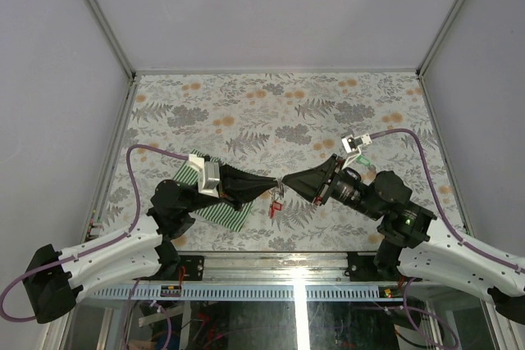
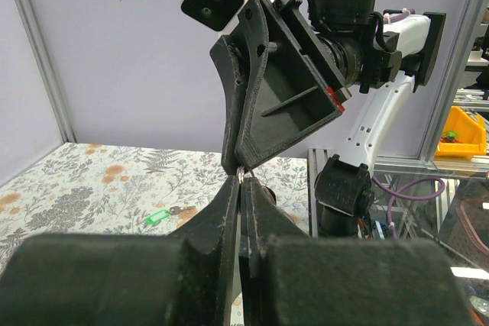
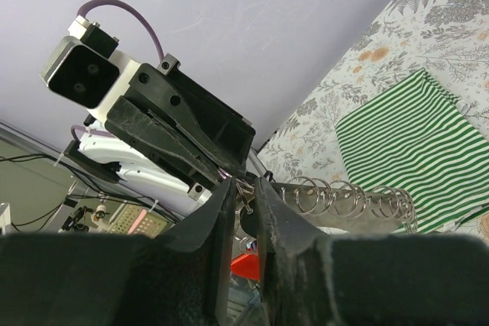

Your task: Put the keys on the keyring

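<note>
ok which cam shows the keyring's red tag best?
Top external: the keyring's red tag shows clear of the arms, just nearside of where the left pincer and right pincer meet. Right wrist catches only a red sliver of it behind its own fingers. Left wrist shows none of it.

My left gripper (image 1: 273, 180) reaches in from 9 o'clock, my right gripper (image 1: 288, 183) from 3, tips meeting above the table (image 1: 246, 104) centre; keyring (image 1: 275, 206) hangs beneath them (cloth (image 1: 215, 212) at 8 o'clock).
</note>
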